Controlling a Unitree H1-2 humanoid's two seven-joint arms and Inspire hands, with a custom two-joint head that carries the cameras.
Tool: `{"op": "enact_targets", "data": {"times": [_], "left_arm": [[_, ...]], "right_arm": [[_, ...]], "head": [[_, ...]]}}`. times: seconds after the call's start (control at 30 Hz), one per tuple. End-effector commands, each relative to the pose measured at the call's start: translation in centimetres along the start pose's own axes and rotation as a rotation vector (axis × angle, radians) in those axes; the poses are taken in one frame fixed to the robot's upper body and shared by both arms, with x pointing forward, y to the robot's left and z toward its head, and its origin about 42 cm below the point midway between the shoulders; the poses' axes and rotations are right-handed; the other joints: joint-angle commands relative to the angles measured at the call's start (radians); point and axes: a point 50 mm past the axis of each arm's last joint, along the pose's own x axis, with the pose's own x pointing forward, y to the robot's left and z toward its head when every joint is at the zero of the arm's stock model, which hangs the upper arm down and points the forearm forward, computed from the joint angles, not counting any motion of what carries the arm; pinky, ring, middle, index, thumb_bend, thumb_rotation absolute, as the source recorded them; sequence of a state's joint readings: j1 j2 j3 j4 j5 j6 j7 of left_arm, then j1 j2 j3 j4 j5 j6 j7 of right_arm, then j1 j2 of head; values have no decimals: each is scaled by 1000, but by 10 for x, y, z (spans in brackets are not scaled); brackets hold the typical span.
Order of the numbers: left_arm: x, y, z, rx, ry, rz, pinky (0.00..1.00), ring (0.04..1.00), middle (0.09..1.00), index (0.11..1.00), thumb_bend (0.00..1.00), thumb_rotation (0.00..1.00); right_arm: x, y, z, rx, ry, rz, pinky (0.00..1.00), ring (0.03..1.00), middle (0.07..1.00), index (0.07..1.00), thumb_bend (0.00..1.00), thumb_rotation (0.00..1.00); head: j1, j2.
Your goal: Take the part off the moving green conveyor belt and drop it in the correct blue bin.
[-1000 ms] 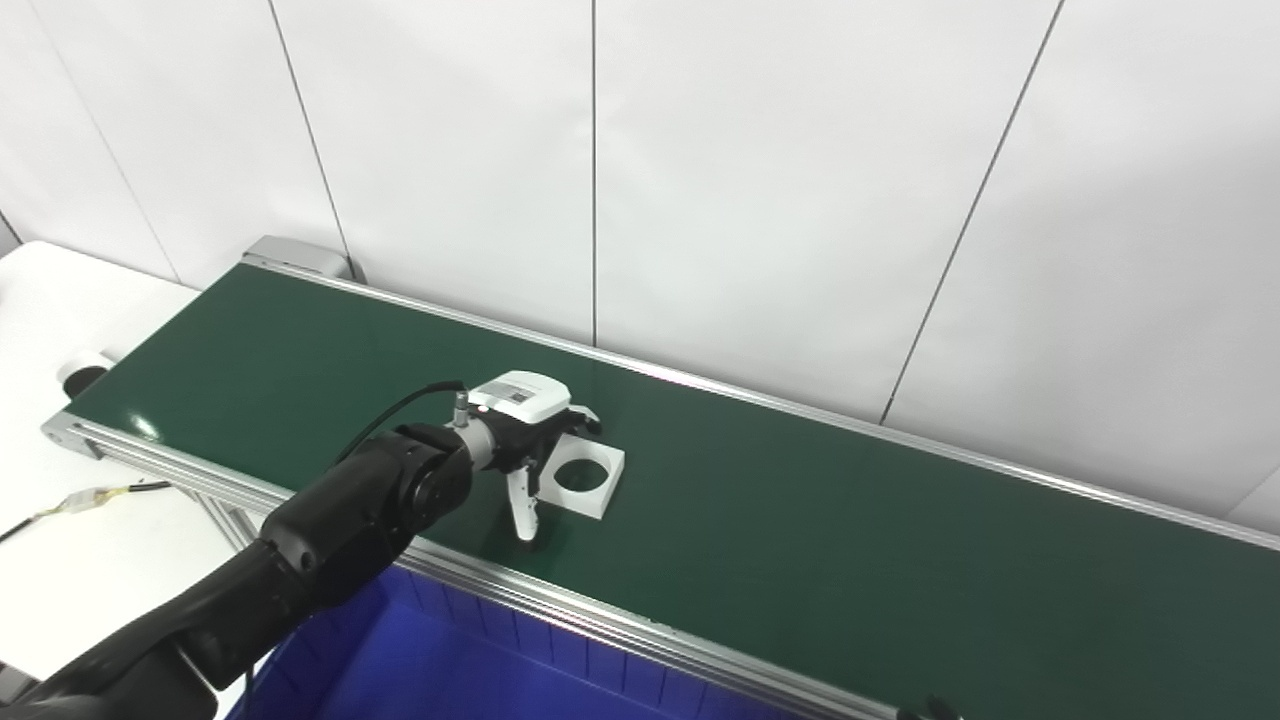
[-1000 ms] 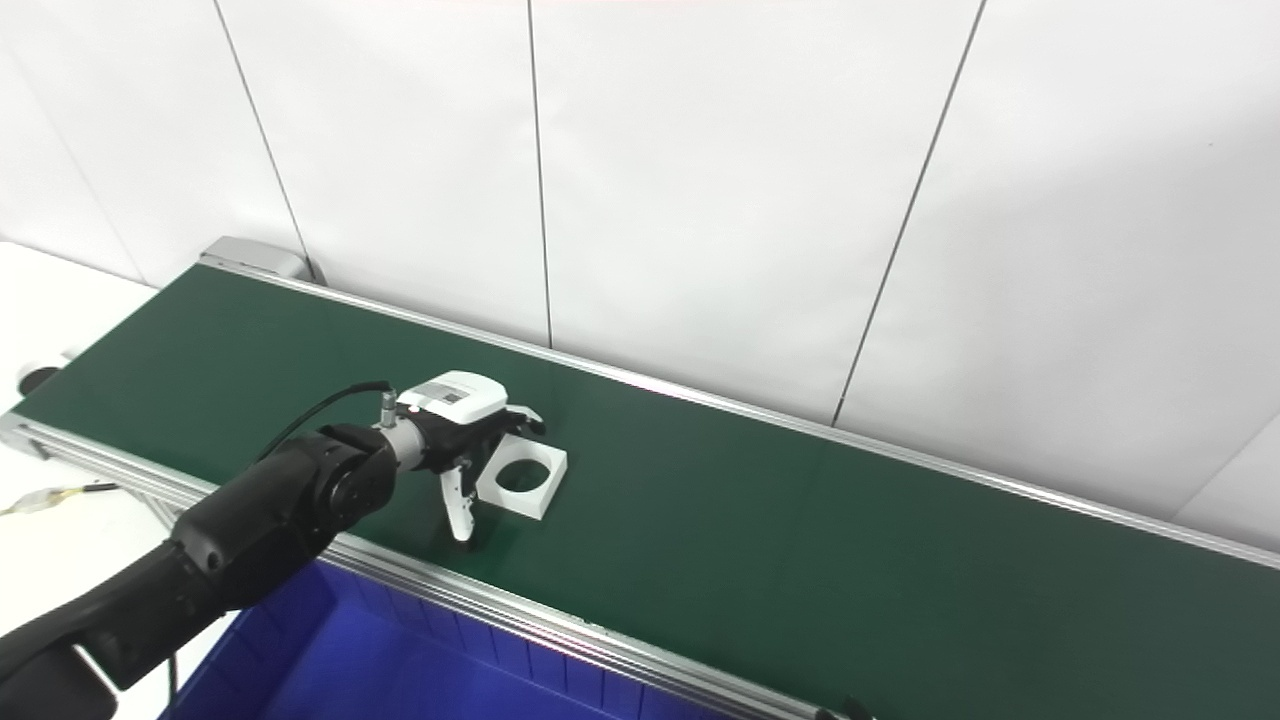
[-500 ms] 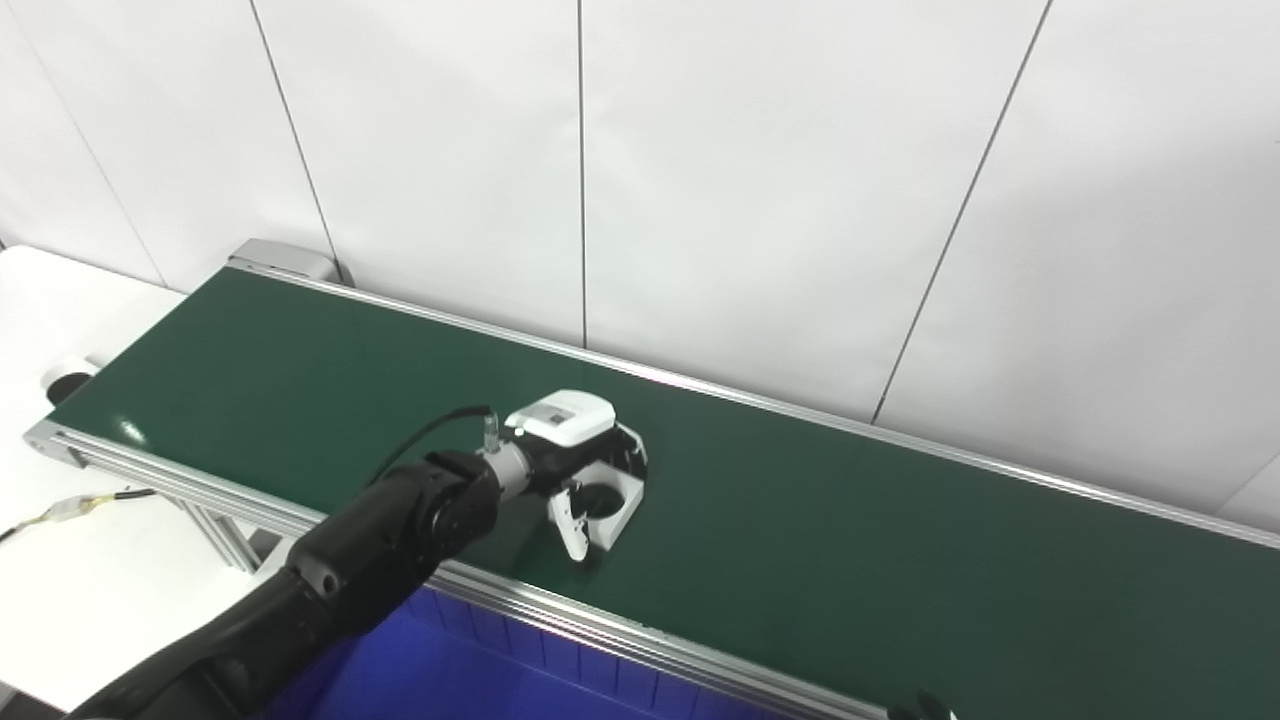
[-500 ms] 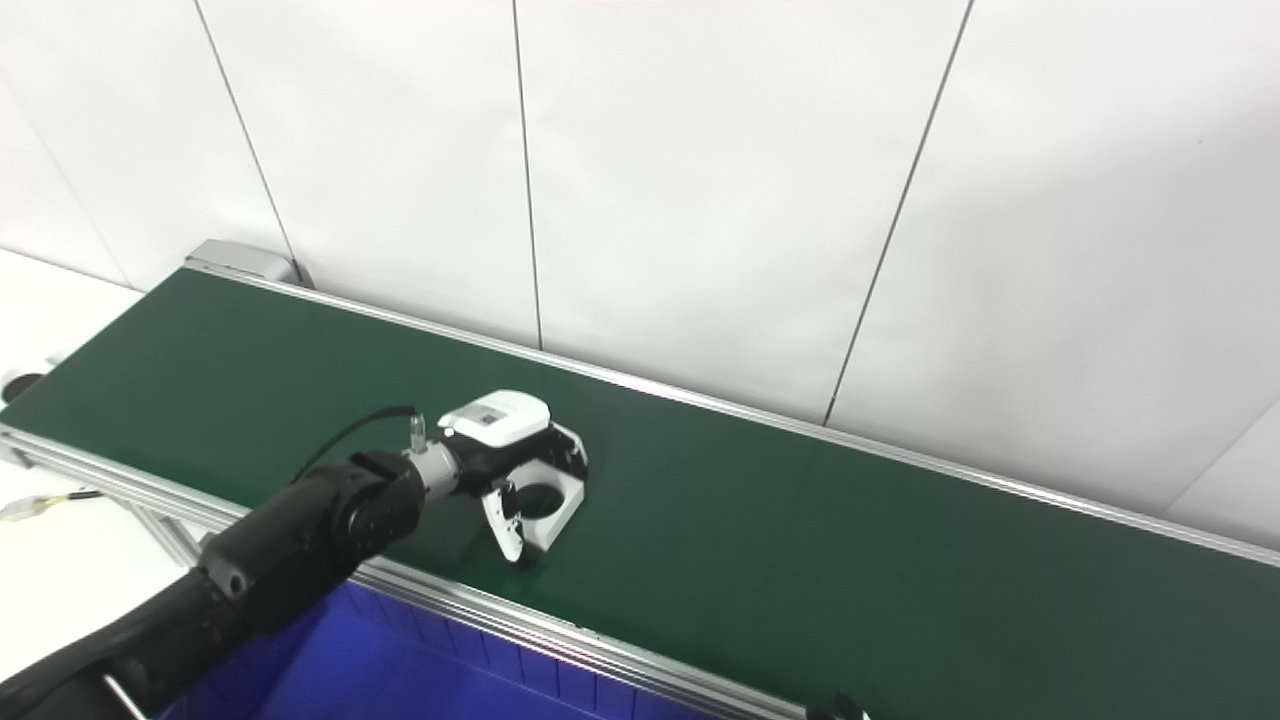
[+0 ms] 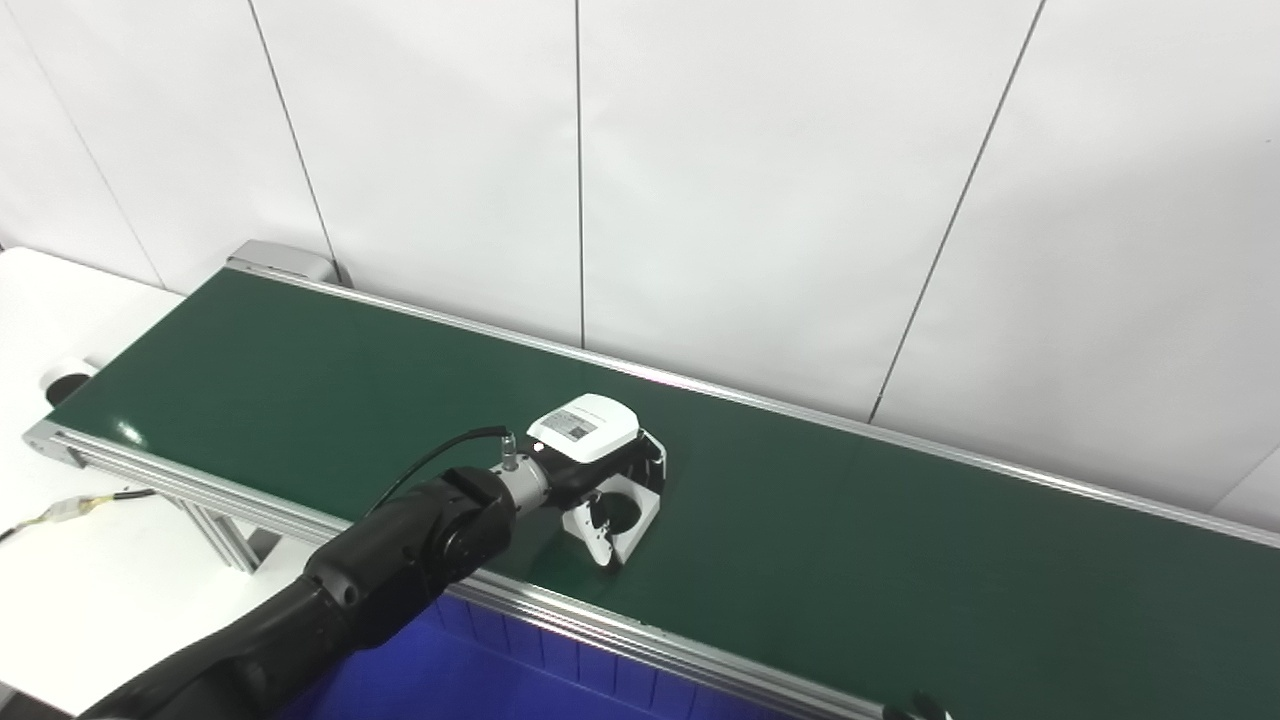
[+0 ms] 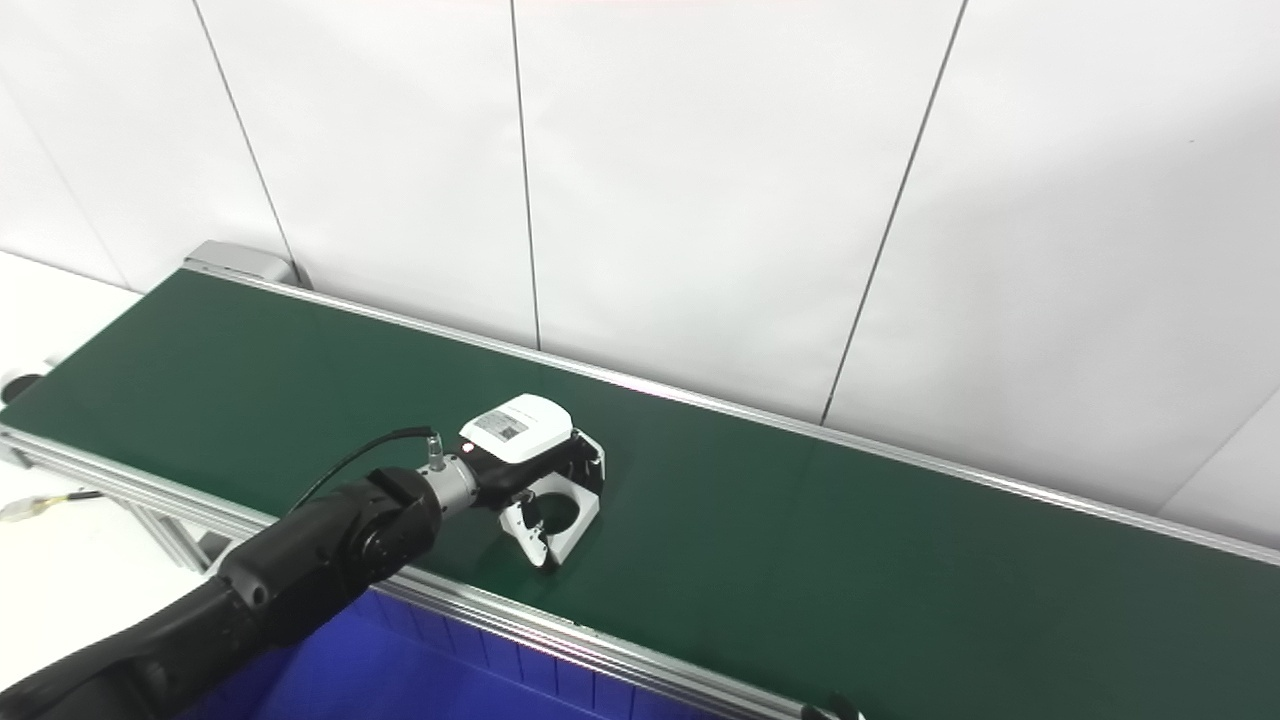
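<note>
A white square part (image 5: 641,524) with a round hole lies on the green conveyor belt (image 5: 880,570), near its front rail. My left hand (image 5: 592,462) reaches in from the lower left and is shut on the part. Its fingers (image 6: 592,452) curl over the part's far edge and the thumb (image 6: 533,535) presses the near side. The hand's white back plate leaves much of the part in view. A blue bin (image 5: 520,670) sits below the belt's front rail, just under the hand. My right hand is almost out of the picture.
An aluminium rail (image 5: 700,660) runs along the belt's front edge, and a white panelled wall stands right behind the belt. A white table (image 5: 60,590) with a cable lies at the left. The small dark tip (image 5: 915,708) of my right hand pokes up at the bottom edge.
My left hand has travelled right along the belt with the part and closed on it: fingers now wrap the far edge and the thumb has come in against the near side.
</note>
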State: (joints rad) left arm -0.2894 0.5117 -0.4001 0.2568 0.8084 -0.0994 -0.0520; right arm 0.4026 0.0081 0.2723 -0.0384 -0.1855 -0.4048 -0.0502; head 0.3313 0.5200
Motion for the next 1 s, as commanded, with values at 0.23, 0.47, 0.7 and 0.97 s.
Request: {"op": "enact_targets", "data": {"times": [0.23, 0.47, 0.7, 0.97], "left_arm": [[-11, 5, -12, 59, 41, -33, 556, 499, 484, 489, 523, 0], [-25, 38, 6, -17, 16, 61, 607, 555, 498, 482, 522, 0], [-53, 72, 25, -48, -23, 149, 557, 498, 454, 507, 522, 0], [-81, 89, 39, -91, -29, 221, 546, 490, 447, 513, 521, 0]], "right_arm": [[2, 1, 12, 20, -90, -4, 623, 767, 820, 891, 511, 850], [3, -1, 12, 2, -93, -7, 606, 758, 812, 887, 494, 862], [4, -1, 12, 14, -94, -4, 611, 757, 810, 884, 488, 831], [5, -3, 12, 3, -98, -6, 605, 751, 806, 875, 489, 820]], "head": [[-4, 4], [-23, 10], [-33, 17], [-44, 29]]}}
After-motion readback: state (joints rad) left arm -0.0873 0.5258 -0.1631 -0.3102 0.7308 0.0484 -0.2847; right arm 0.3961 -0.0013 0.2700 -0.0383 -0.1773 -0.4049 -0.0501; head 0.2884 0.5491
